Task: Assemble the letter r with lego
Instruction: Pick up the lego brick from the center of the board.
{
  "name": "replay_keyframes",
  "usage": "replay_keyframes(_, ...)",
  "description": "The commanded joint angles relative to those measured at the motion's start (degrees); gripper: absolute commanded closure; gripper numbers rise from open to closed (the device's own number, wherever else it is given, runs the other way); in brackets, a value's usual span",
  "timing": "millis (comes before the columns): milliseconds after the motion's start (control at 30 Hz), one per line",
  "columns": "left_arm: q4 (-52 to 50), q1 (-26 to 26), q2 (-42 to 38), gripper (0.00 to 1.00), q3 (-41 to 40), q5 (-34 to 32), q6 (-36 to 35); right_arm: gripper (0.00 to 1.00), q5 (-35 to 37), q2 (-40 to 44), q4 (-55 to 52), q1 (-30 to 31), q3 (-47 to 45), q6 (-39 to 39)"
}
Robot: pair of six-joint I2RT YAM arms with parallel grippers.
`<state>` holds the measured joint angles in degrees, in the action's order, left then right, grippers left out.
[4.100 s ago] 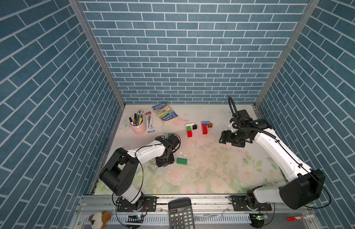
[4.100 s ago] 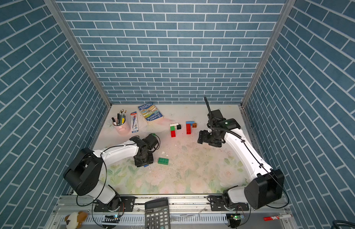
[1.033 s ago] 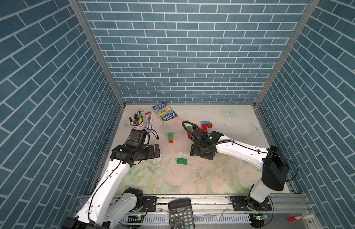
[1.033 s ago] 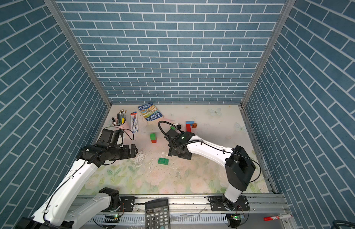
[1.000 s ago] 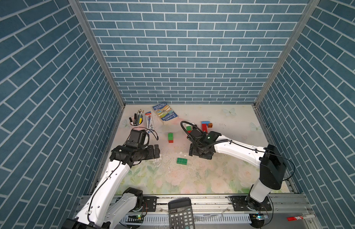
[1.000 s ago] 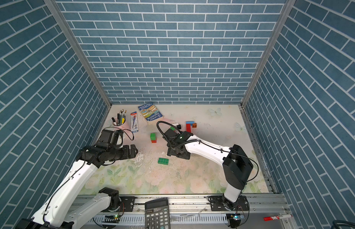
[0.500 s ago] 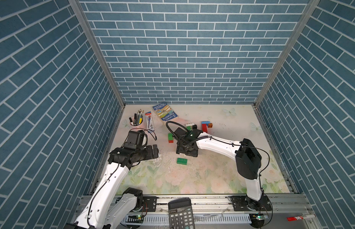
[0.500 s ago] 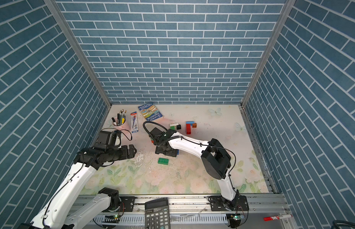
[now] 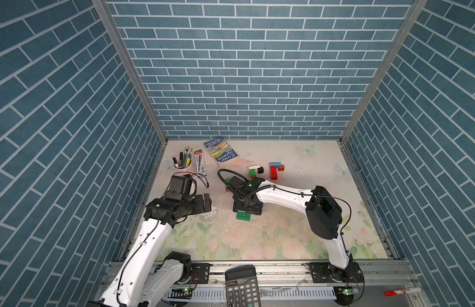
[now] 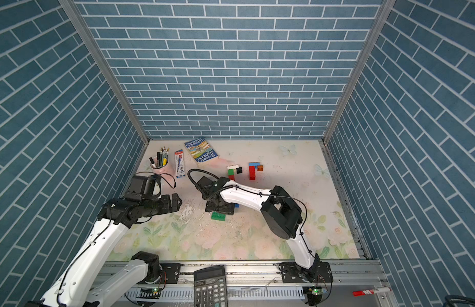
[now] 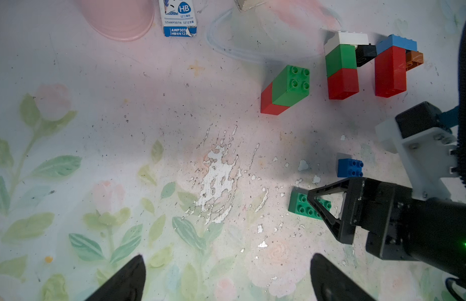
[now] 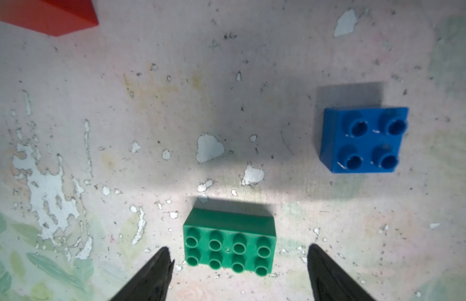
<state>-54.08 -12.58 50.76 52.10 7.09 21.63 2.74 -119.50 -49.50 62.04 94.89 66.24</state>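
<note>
- At the far left of the surface [image 9: 284, 239], near the back wall, a pink pencil cup [image 9: 182, 166] stood with a pencil box [image 9: 200, 165] just beside it. A book [image 9: 221, 153] lay next along.
- My left tool [image 9: 207, 203] hung above the surface in front of the pencil cup. Its jaws were spread wide and held nothing, and the left wrist view showed only scuffed surface between its fingertips.
- A red-and-green stack [image 11: 285, 90], a green brick joined to a red one, sat between my two tools. In both top views my right arm hid most of it.
- My right tool [image 12: 238, 251] pointed down over the green oblong brick [image 12: 229, 245], jaws apart. In the right wrist view one fingertip flanked each short end, with a gap on both sides, so nothing was gripped. The brick lay flat on the surface, studs up.
- A calculator [image 9: 241, 287] lay on the front rail, nearer than that brick.
- The blue square brick [image 12: 362, 139] sat studs up near the green oblong brick, not touching it.
- Further back stood a white, green and red column [image 9: 253, 172] with a black brick [image 9: 261, 170] against its side.
- Near it, and apart, a red column [image 9: 273, 173] carried a light blue brick [image 9: 275, 164] at its far end, with a brown brick [image 9: 281, 167] beside that.
- A red marker [image 9: 401, 291] lay on the rail at the far right.
</note>
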Motion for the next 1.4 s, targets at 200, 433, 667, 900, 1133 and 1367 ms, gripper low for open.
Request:
replay_keyframes(200, 0.51, 0.63, -0.73, 0.0, -0.73, -1.27, 0.23, 0.17, -1.34, -2.02, -1.92, 0.74, 1.05, 2.03)
replay_keyframes(433, 0.64, 0.89, -0.85, 0.01, -0.88, -1.39, 0.28, 0.21, -1.6, -3.19, -3.85, 0.91, 2.01, 2.14)
replay_keyframes(667, 0.74, 1.07, -0.74, 0.0, -1.02, -1.34, 0.28, 0.23, -2.07, -3.98, -4.82, 1.02, 2.79, 1.96)
replay_keyframes(900, 0.7, 1.16, -1.02, 0.0, -1.03, -1.47, 0.29, 0.23, -2.61, -4.54, -5.43, 1.15, 3.63, 1.19)
replay_keyframes(1133, 0.64, 1.2, -1.19, 0.0, -1.03, -1.56, 0.26, 0.28, -2.79, -4.82, -5.4, 1.23, 3.64, 1.22)
replay_keyframes(1367, 0.61, 1.22, -1.52, 0.0, -1.03, -1.73, 0.31, 0.33, -3.38, -5.14, -5.0, 1.26, 3.63, 0.74)
